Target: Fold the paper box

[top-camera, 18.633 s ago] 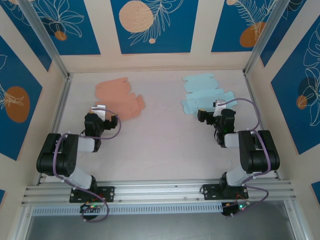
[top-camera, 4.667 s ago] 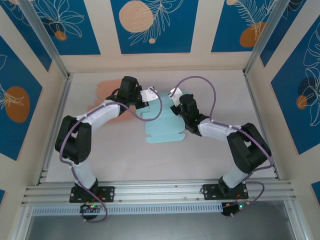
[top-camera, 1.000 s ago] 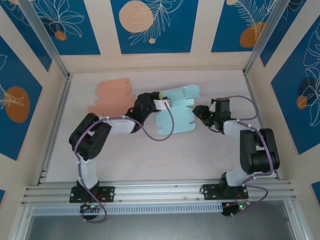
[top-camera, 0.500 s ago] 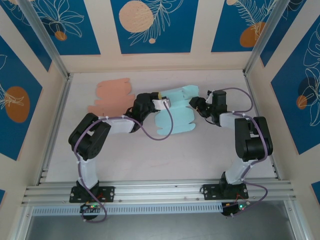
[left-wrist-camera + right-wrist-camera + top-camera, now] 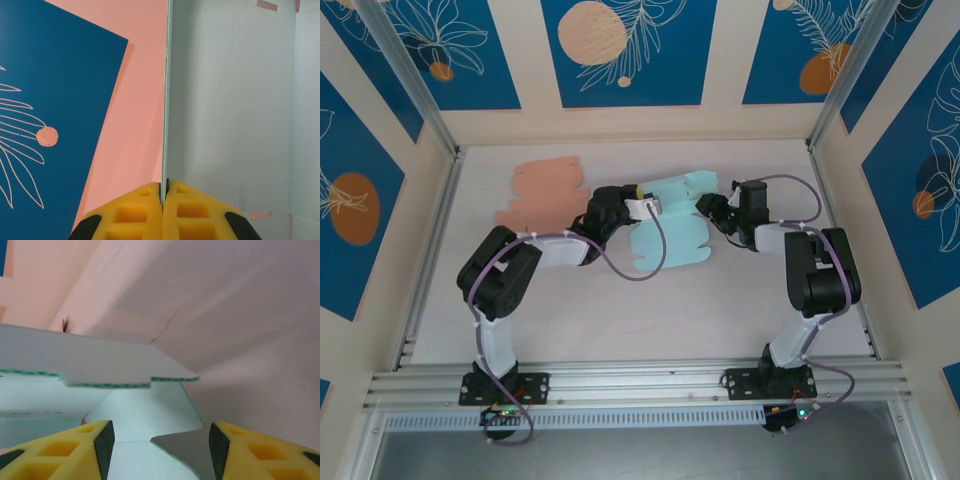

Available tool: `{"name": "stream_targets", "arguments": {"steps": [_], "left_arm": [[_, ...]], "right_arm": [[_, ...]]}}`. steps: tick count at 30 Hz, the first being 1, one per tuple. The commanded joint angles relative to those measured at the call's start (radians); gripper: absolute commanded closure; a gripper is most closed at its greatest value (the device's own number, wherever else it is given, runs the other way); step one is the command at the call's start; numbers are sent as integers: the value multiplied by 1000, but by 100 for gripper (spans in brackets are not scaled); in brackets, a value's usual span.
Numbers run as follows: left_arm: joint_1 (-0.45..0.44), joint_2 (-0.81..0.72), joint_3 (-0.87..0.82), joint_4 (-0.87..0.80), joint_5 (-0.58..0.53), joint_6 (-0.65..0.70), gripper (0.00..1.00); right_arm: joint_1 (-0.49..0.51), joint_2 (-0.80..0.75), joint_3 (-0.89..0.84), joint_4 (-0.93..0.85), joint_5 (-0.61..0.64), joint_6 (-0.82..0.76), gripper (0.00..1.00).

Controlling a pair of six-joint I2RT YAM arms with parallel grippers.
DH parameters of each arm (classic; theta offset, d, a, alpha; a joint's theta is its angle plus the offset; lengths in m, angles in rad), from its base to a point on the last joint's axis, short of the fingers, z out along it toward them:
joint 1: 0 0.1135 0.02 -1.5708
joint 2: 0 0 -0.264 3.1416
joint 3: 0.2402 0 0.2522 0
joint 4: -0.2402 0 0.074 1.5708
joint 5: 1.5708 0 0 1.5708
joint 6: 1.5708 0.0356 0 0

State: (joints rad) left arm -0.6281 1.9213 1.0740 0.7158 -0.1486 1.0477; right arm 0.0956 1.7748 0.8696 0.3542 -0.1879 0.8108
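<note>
The left arm rises from its base at the near edge of the desk (image 5: 620, 330), bends at the elbow and runs low toward the middle of the back. There the left claw (image 5: 638, 203) meets the left edge of the paper box (image 5: 672, 232), a light blue cut sheet lying in the middle of the back half. In the left wrist view its yellow fingers (image 5: 140, 210) are pressed together with the thin edge of the sheet pinched between them. The sheet runs away from them edge-on, its pale face to the right.

The right arm folds sharply at its elbow, and its forearm runs back and leftward. This puts the right claw (image 5: 710, 210) at the far right corner of the sheet, facing the left one across it. Its jaws stand partly open and grip nothing. In the right wrist view a corner of the blue sheet lies between them, and another panel is raised off the desk just beyond.

An orange sheet (image 5: 545, 195) of the same cut lies flat at the back left, just beside the left wrist. A purple cable (image 5: 655, 262) loops from the left wrist over the near left part of the blue sheet. Blue wall panels (image 5: 620, 50) with leaf drawings close in the desk.
</note>
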Motion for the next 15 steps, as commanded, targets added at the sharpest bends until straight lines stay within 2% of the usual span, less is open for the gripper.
{"name": "stream_targets", "arguments": {"steps": [1,7,15], "left_arm": [[12,-30,10,-4,32,-28,100],[12,-23,10,-16,35,-5,100],[12,-1,21,-30,23,21,100]], "right_arm": [[7,36,30,43,-20,-18,45],[23,43,56,40,-17,-30,46],[47,18,83,-27,2,-77,61]]}}
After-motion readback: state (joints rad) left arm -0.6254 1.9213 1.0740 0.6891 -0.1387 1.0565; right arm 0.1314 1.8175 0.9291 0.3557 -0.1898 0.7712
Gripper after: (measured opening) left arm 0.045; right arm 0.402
